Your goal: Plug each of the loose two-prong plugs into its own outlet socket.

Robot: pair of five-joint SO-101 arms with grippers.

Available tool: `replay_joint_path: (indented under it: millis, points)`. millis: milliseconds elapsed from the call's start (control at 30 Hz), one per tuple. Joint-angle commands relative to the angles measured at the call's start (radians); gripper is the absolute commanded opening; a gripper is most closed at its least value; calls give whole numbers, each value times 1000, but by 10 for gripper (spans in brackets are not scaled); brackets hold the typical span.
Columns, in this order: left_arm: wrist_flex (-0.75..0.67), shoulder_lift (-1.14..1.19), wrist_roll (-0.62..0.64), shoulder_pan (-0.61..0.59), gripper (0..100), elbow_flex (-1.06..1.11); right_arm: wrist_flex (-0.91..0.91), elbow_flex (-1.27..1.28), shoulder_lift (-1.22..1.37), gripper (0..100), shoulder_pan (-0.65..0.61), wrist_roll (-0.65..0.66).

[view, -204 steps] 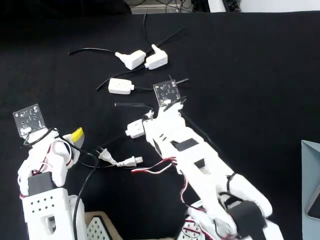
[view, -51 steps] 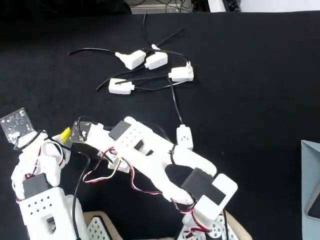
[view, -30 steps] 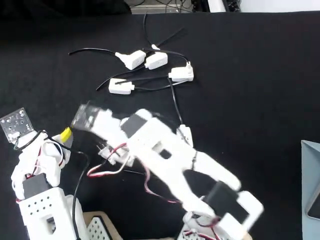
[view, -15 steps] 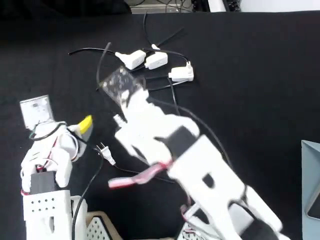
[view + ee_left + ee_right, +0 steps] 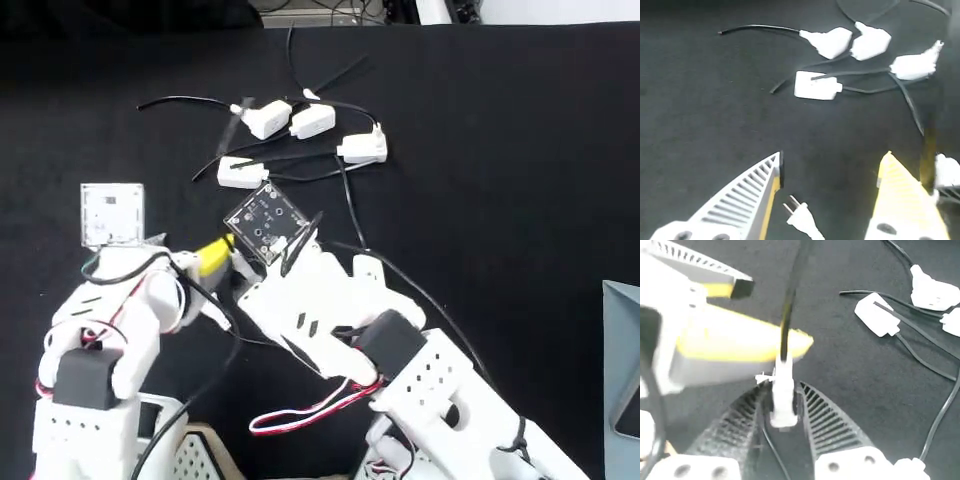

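Between the spread fingers of my left gripper (image 5: 833,158), a loose two-prong plug (image 5: 801,219) lies on the black table; the gripper is open and touches nothing. My right gripper (image 5: 784,390) is shut on a white plug (image 5: 782,399) whose black cord runs up and away. The left arm's yellow finger (image 5: 757,347) is right beside that plug. In the high view both grippers meet at the near left, left gripper (image 5: 214,262) and right gripper (image 5: 246,276). White outlet sockets (image 5: 262,118), (image 5: 313,122), (image 5: 362,148), (image 5: 240,172) lie further back.
Black cords (image 5: 345,200) trail from the sockets across the middle of the table. Another white piece (image 5: 368,270) sits on a cord beside the right arm. A pale blue object (image 5: 622,360) lies at the right edge.
The right arm swung left, then far back, and has now pulled nearer beside the left gripper. The left arm moved right, towards the right gripper.
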Motion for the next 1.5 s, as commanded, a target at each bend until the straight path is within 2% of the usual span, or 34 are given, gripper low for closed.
replay_joint_path:
  millis: [0, 167, 267, 367, 467, 533, 667, 767, 967, 1200, 1467]
  points:
    - [15, -12, 0, 84, 309, -65, -17, 10, -24, 11, -12, -5]
    - [17, -12, 2, 148, 309, -62, -21, 50, -25, 11, -9, -2]
    - [15, -11, 2, 142, 309, -59, -17, 50, -28, 11, 31, -3]
    - [2, -2, 2, 67, 309, -62, -21, 48, -28, 11, 100, -3]
    - [-69, 6, -9, -22, 309, -58, -35, 44, -24, 11, 183, -3]
    - [-97, 55, -54, -54, 309, -67, -66, 48, -24, 11, 236, -3]
    - [-167, 302, -173, -54, 263, -124, -91, 50, -22, 11, 318, -5]
    - [-199, 534, -250, -59, 276, -228, -103, 56, -22, 11, 353, -5]
    - [-199, 905, -405, -54, 333, -490, -181, 117, -22, 11, 365, 3]
    - [-199, 1264, -600, -54, 348, -796, -192, 119, -22, 12, 425, 5]
    - [-190, 1611, -827, -51, 348, -1115, -192, 120, -22, 12, 427, 5]
